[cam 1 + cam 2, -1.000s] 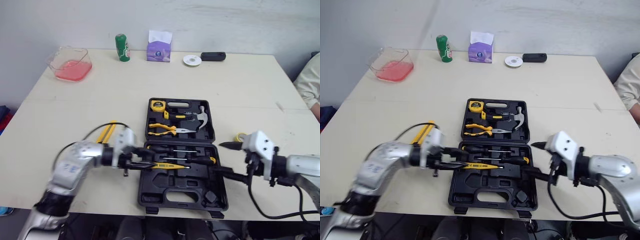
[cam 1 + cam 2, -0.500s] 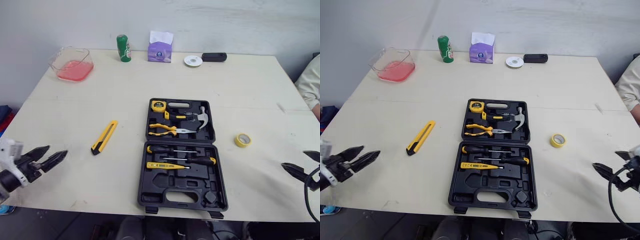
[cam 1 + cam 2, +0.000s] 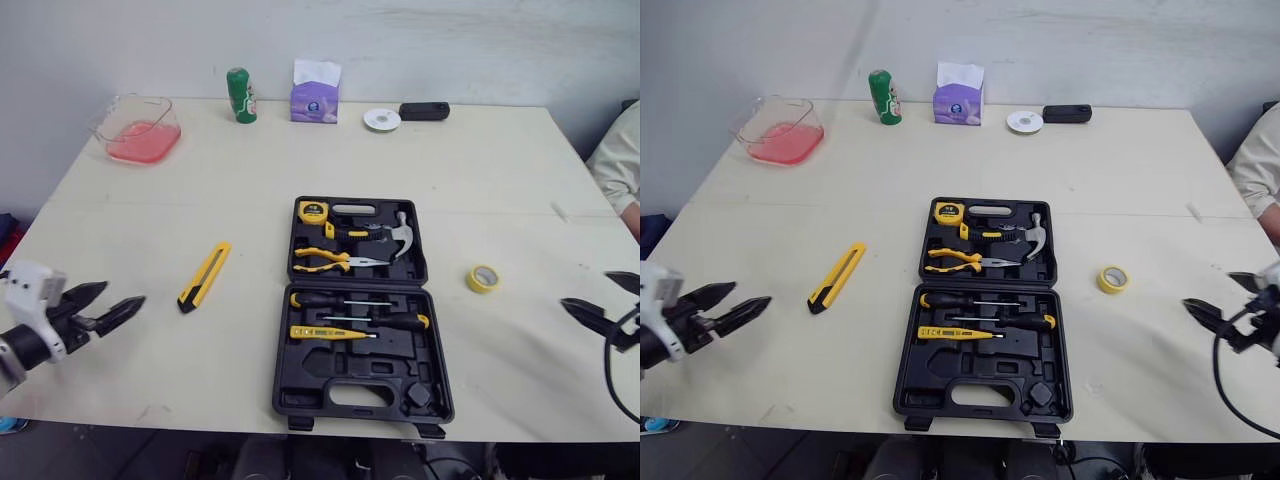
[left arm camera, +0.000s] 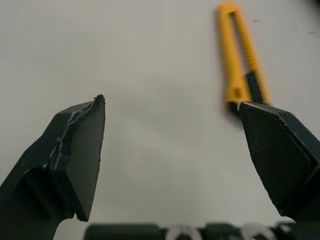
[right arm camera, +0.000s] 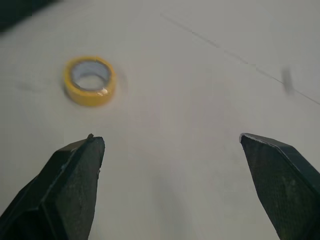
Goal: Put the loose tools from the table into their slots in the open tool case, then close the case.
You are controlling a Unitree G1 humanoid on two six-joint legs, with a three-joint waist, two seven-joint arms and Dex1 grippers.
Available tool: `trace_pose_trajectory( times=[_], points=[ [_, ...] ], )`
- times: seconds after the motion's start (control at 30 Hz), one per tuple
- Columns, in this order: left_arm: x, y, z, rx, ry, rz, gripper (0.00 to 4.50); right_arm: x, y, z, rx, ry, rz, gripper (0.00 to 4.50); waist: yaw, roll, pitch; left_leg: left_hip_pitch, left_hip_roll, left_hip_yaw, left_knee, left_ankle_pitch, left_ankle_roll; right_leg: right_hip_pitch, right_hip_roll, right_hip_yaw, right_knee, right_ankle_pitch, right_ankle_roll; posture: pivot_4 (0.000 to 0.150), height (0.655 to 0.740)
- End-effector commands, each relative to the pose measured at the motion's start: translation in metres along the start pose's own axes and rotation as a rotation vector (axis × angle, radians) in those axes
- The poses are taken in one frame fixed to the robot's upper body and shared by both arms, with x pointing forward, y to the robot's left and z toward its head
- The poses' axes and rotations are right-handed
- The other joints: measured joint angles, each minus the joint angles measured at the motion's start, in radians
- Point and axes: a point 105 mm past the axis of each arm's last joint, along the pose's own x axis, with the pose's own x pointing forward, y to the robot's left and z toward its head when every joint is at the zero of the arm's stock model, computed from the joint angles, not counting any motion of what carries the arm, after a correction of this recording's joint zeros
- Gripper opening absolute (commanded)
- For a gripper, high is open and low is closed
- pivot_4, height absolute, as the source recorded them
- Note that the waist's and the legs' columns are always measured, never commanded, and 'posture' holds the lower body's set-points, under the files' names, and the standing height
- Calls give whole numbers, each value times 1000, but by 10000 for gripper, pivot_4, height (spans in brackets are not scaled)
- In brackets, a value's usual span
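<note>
The left gripper (image 3: 120,296) is hovering with its jaws spread wide and nothing between them, and the right gripper (image 3: 585,289) is doing the same. One yellow utility knife (image 4: 240,60) is lying flat on the table (image 3: 480,180), ahead of the left jaws and well apart from them, its near end lining up with one finger rather than with the gap. One roll of yellow tape (image 5: 90,80) is lying flat ahead of the right jaws, likewise apart and off toward one finger's side. One open tool case (image 3: 300,385) is sitting between the two grippers, clear of both. The knife is looking light, stiff and smooth-sided, so it is probably asking for a pinch across its narrow width near the middle, where it should balance; because it is lying so low, the fingers would be scraping the table to get round it. The tape is looking light and firm but likely to skate away, so closing across its outer rim, or pinching its wall through the hole, seems safest.
</note>
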Motion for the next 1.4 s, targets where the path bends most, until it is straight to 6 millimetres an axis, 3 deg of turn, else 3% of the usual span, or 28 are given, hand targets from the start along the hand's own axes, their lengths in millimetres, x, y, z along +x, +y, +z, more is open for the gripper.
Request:
trace_pose_trajectory(
  times=[0.03,0.1,0.2,0.37,0.5,0.7,0.8,0.97,1.03,1.1,1.2,1.3,1.4],
  points=[
    [10,-18,17,23,-44,-48,44599,7,8,39,-57,-109,29,45000,-3,1,0,0,0,0,0,0,0,0,0,0,0,0,0,1500,7244],
    [21,-23,15,14,-12,-44,44599,17,19,72,-58,-209,95,45000,-6,1,0,0,0,0,0,3,2,0,0,0,0,0,0,1500,7244],
    [38,-23,7,24,75,-19,44599,30,65,114,-68,-305,349,45000,-13,2,1,1,0,1,0,4,2,0,1,1,1,0,0,1500,7244],
    [53,-32,-8,9,163,-49,44599,34,140,137,-123,-323,727,45000,-6,0,1,0,2,0,-7,6,-4,-1,6,0,-3,-1,-1,1500,7244],
    [65,-24,-20,32,225,-2,44599,38,169,147,-165,-353,854,45000,0,0,1,-1,2,0,-9,6,-4,-2,6,0,-6,-1,-1,1500,7244],
    [79,-26,-17,67,221,-8,44599,47,189,152,-195,-373,929,45000,-1,0,1,1,-1,0,-9,8,0,-1,2,0,-3,0,0,1500,7244],
    [82,-28,-18,18,219,-18,35731,50,193,151,-207,-371,943,45000,1,0,1,1,-2,-2,-10,10,2,-2,0,-2,-1,1,-2,1500,7244],
    [85,-41,-29,18,241,-44,13760,51,191,152,-201,-373,938,45000,1,0,1,1,-4,-2,-11,11,1,-1,-3,-3,-2,1,-2,1500,7244],
    [85,-44,-28,29,233,-56,13648,51,192,151,-200,-371,938,45000,1,0,1,0,-5,-2,-10,12,-1,-1,-3,-3,-2,2,-1,1500,7244],
    [80,-45,7,82,139,-95,13648,50,192,149,-193,-366,943,45000,2,0,1,0,-5,-1,-10,12,-1,-1,-4,-3,-2,2,0,1500,7244],
    [67,-86,47,220,43,-365,13648,50,190,145,-191,-353,936,45000,-1,-7,5,-1,-4,-2,-10,13,-1,-2,-3,-4,-2,2,0,1500,7244],
    [61,-122,60,281,61,-570,13648,53,185,138,-195,-333,893,45000,1,-8,5,-4,-4,-4,-11,14,-2,-3,-3,-5,-4,2,-1,1500,7244],
    [68,-160,65,403,73,-757,13648,52,177,126,-177,-294,842,45000,5,-7,5,-3,-6,-3,-11,13,-2,-2,-3,-5,-6,2,0,1500,7244]
  ],
)
